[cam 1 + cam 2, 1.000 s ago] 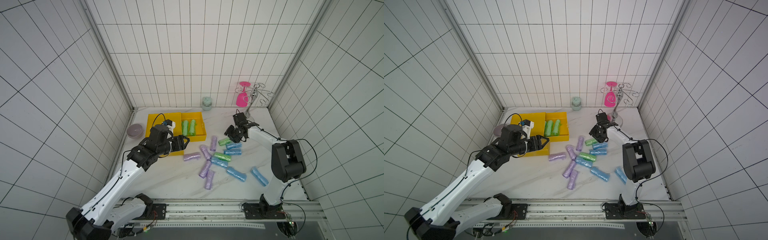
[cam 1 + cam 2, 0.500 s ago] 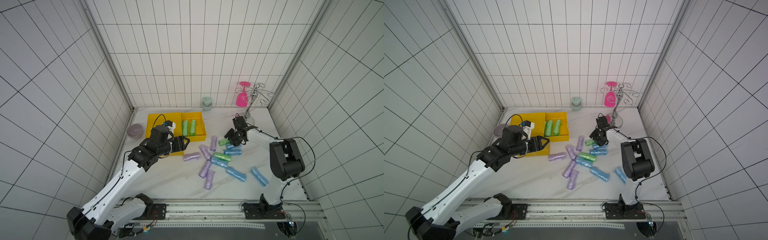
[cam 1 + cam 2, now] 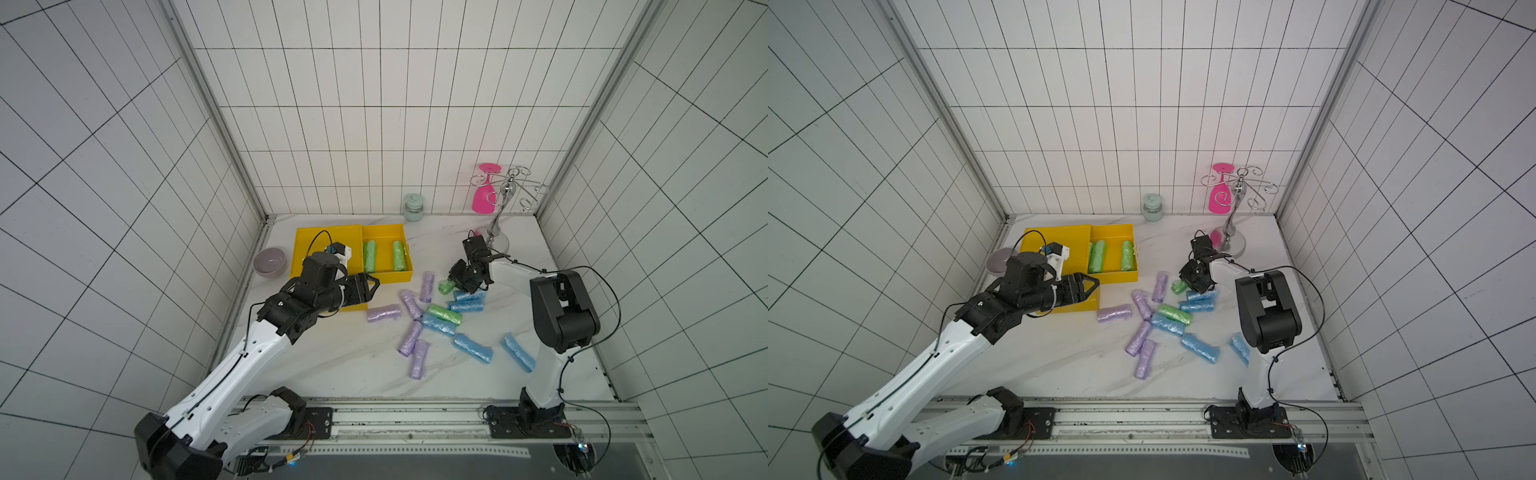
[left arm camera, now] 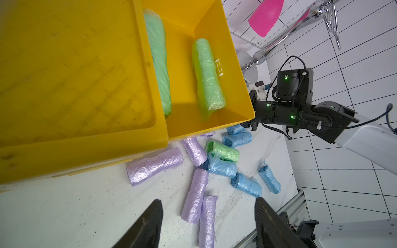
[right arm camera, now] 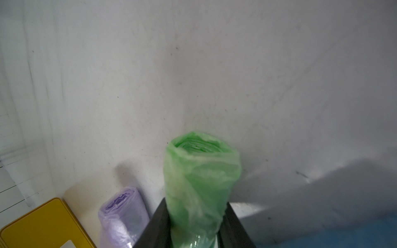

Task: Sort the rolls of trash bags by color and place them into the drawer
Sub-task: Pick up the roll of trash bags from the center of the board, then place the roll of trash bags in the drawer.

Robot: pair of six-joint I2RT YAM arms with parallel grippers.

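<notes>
Since a second ago the right claw [image 5: 196,216] has partly closed, its jaws now about to pinch a light green roll [image 5: 202,171] at the edge of the pile [image 3: 440,322]; the left claw [image 4: 207,223] hangs part-open, empty. Green pick almost in hand: next, likely, carry it into the yellow drawer [image 3: 392,276] beside two green rolls [image 3: 370,257].
</notes>
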